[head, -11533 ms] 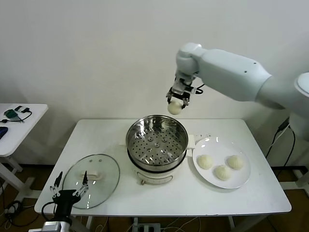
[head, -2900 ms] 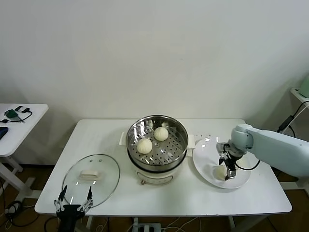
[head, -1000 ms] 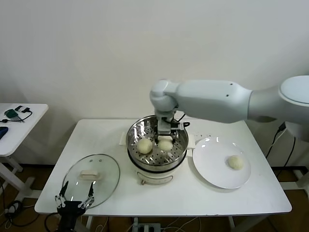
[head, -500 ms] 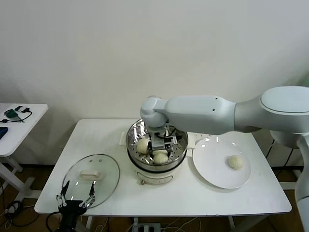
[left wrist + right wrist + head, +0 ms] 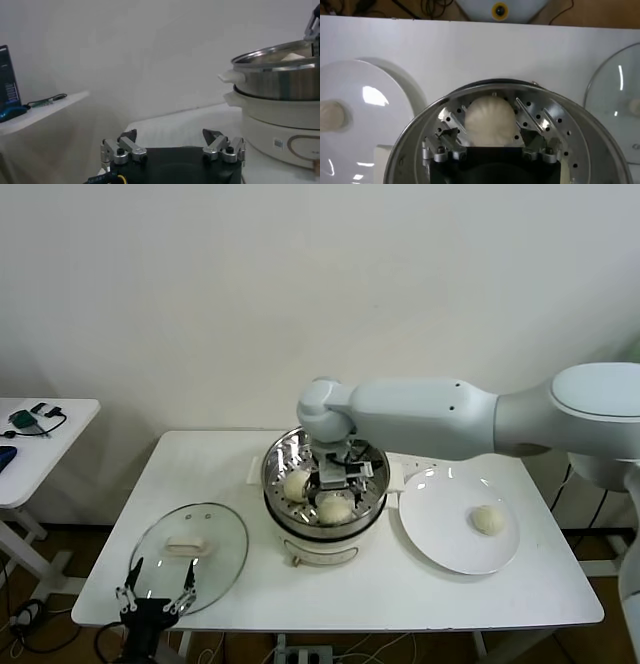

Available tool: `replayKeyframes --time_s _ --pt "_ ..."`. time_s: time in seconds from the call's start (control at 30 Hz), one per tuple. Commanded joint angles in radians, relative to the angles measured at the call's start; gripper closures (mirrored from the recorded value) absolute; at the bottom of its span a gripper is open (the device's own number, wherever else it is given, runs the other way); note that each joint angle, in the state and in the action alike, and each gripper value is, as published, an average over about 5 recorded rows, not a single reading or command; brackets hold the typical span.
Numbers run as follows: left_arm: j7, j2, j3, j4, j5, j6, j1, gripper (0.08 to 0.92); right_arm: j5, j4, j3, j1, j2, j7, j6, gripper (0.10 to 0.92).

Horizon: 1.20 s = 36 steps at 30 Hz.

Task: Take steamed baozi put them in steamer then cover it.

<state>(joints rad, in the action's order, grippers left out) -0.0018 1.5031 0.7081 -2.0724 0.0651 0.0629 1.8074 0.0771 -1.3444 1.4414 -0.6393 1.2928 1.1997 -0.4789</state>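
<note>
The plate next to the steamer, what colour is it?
Plain glossy white; the plate shows best in the head view.

You see a plain white wall (image 5: 200,274) behind the white surface (image 5: 220,474), lit evenly. At your left stands a second small white table (image 5: 40,449) with a few small items, and under it a brown floor (image 5: 20,559) with cables.

The right gripper (image 5: 334,480) and arm fill the steamer (image 5: 325,479) mouth; bare desk (image 5: 400,584) lies in front.
</note>
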Motion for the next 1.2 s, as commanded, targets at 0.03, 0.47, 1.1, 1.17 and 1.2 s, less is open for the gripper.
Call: replayKeyframes --time_s 0.03,0.47,1.1,1.17,1.2 --pt "0.001 -0.001 -0.002 -0.003 0.004 -0.001 0.000 0.177 -0.095 0.017 0.092 -0.155 -0.135 -0.303 0.178 0.202" --pt "0.003 -0.009 -0.011 -0.019 0.014 -0.007 -0.002 0.177 -0.422 0.038 0.102 -0.175 -0.487 -0.195 0.768 0.203" --pt "0.003 -0.006 0.001 -0.022 0.032 -0.009 0.016 0.177 -0.141 0.243 -0.353 0.456 -0.706 -0.086 0.712 0.203" --pt "0.003 -0.004 0.003 -0.022 0.034 -0.010 0.017 0.177 -0.113 0.278 -0.389 0.500 -0.687 -0.084 0.706 0.203" --pt "0.003 -0.003 0.004 -0.021 0.035 -0.010 0.018 0.177 -0.098 0.296 -0.405 0.519 -0.677 -0.083 0.703 0.203"
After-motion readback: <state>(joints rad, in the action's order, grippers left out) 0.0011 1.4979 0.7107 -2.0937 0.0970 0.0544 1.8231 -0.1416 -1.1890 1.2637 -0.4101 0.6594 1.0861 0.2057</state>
